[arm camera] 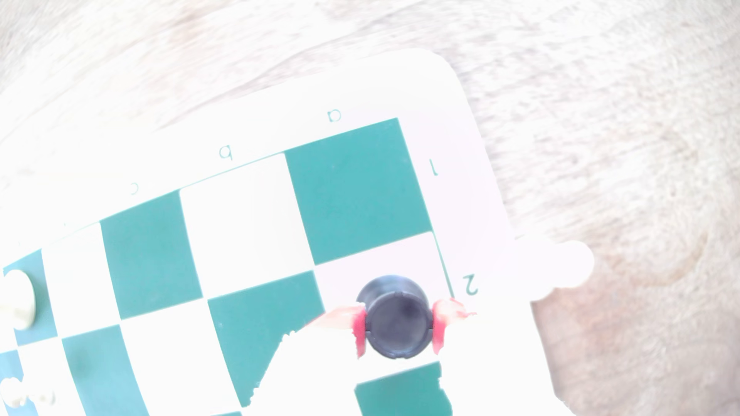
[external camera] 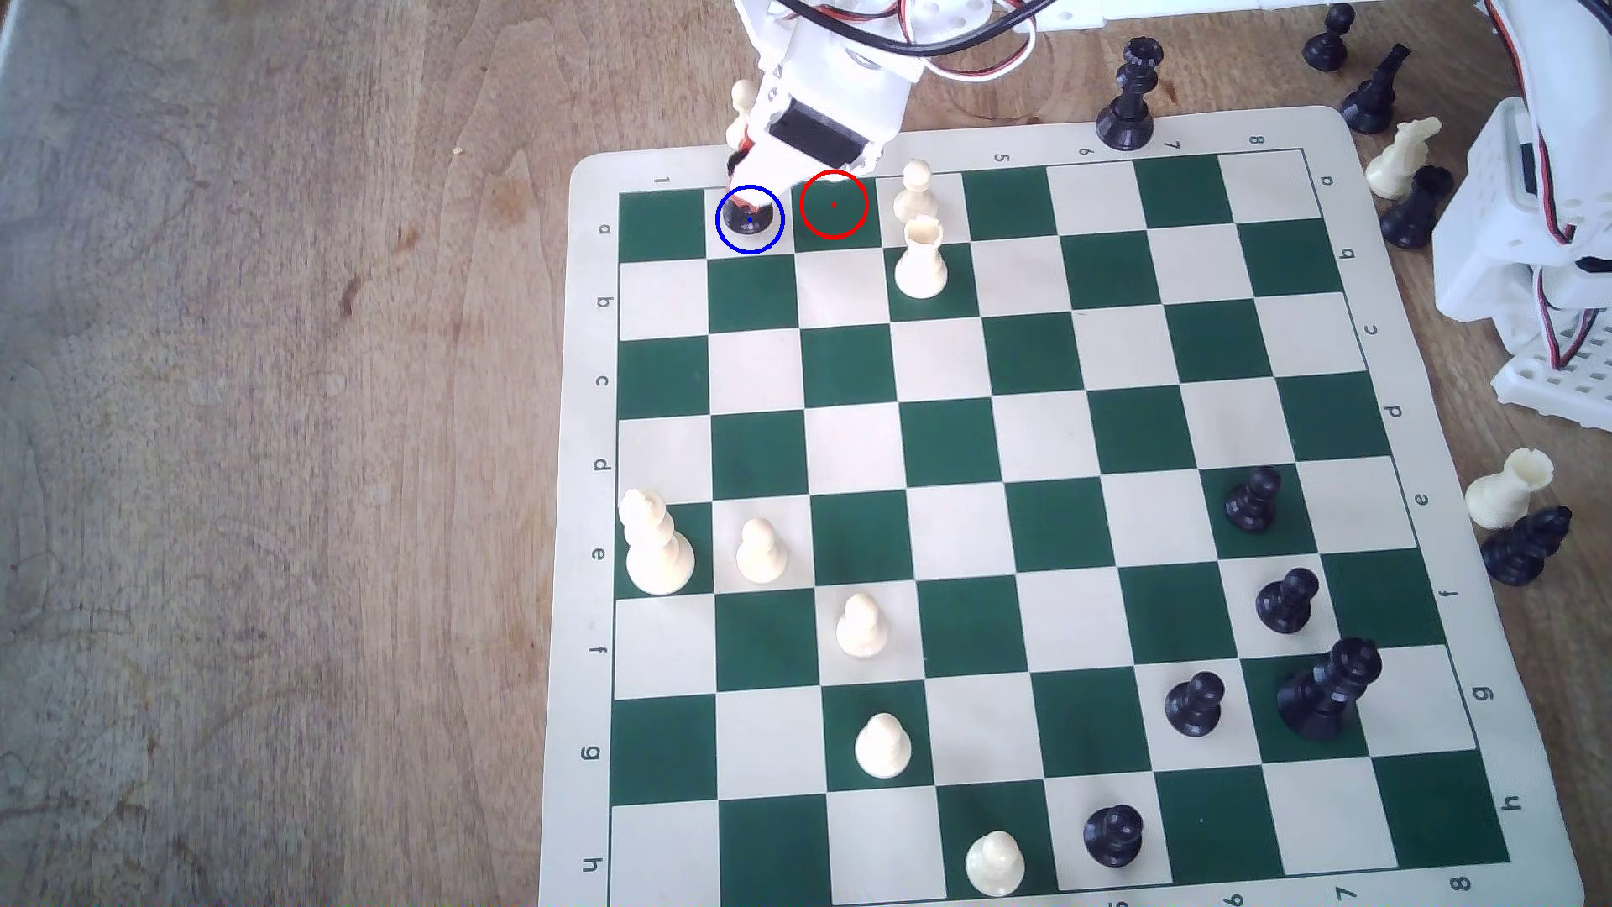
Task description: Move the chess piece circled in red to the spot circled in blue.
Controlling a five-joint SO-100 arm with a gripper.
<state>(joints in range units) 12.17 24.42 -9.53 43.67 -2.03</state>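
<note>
A wooden table holds a green and cream chessboard [external camera: 1413,288]. At the board's far left corner in the exterior view, the white robot arm's gripper [external camera: 750,205] reaches down over the cream square ringed in blue [external camera: 750,220]. The black rook [external camera: 748,216] sits inside that ring. In the wrist view, two red-padded fingers [arm camera: 359,326] press against opposite sides of the rook [arm camera: 397,322], so the grip is closed on it. Whether its base already touches the board cannot be told.

The red-ringed green square [external camera: 834,205], just right of the blue ring in the exterior view, holds no piece.

The step in hand looks like the placing. To do it well, lower straight down until the base rests flat and centred on the blue dot, then part the fingers evenly and lift vertically so the pads do not drag or tip the rook. The cream pawn and cream rook [external camera: 921,260] two squares to the right are far enough not to matter.

Counted on the board: seven cream pieces and six black ones, the held rook included. Off the board, about eight more pieces stand on the table, some partly hidden.
</note>
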